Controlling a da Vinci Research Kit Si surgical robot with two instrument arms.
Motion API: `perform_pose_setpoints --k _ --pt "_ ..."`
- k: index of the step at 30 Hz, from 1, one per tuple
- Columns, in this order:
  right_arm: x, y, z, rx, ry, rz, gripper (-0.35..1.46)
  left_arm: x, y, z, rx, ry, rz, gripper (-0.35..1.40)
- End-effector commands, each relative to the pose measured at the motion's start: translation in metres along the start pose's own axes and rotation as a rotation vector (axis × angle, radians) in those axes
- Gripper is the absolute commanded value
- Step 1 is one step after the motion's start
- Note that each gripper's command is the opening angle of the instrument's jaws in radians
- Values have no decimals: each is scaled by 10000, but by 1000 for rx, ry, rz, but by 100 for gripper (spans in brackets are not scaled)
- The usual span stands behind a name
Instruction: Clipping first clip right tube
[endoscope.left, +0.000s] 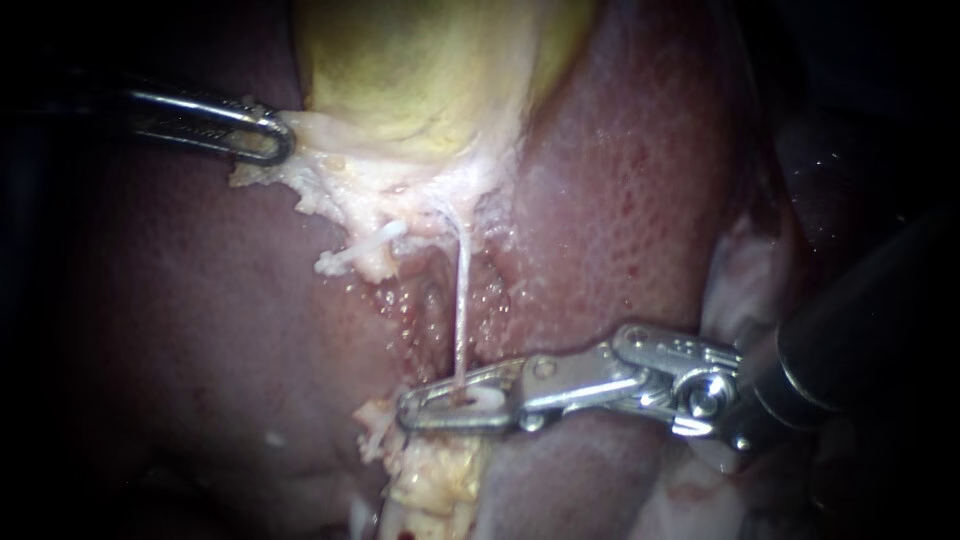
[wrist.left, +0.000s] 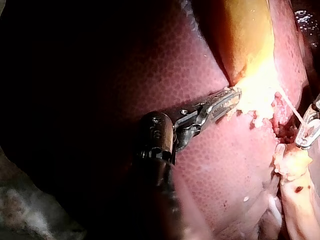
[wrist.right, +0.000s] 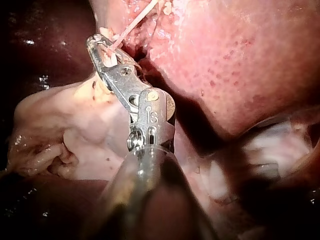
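Where tube lies: right tube (endoscope.left: 461, 300) runs near-far, inside right instrument's (endoscope.left: 418, 410) narrow claw.
Left instrument (endoscope.left: 278, 143): claw holds pale tissue (endoscope.left: 330, 180).

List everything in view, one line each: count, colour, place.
gallbladder: one, yellow-green, at the top of the endoscope view.
liver: one, dark red, around and beneath everything else.
pale tissue: one ragged patch, cream-white, at the gallbladder's lower end.
tube: one, thin, whitish-pink, running from the pale tissue down to the right instrument's tip.
fatty lump: one, cream-yellow, just below the right instrument's tip.
left instrument: one, silver, coming in from the left; its end effector is shut on the edge of the pale tissue.
right instrument: one, silver tip on a dark shaft, coming in from the right; its end effector is at the tube's lower end.
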Motion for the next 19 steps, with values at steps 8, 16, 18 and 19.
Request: perform_pose_setpoints --k 8,16,18,19 --pt "0 2 -2 2 -2 48 -35 0 0 0 0 0 0 -35" --pt "-3 3 -2 2 -3 47 -35 0 0 0 0 0 0 -35" --pt "-3 3 -2 2 -3 46 -35 0 0 0 0 0 0 -35" --pt "-4 3 -2 2 -4 46 -35 0 0 0 0 0 0 -35"
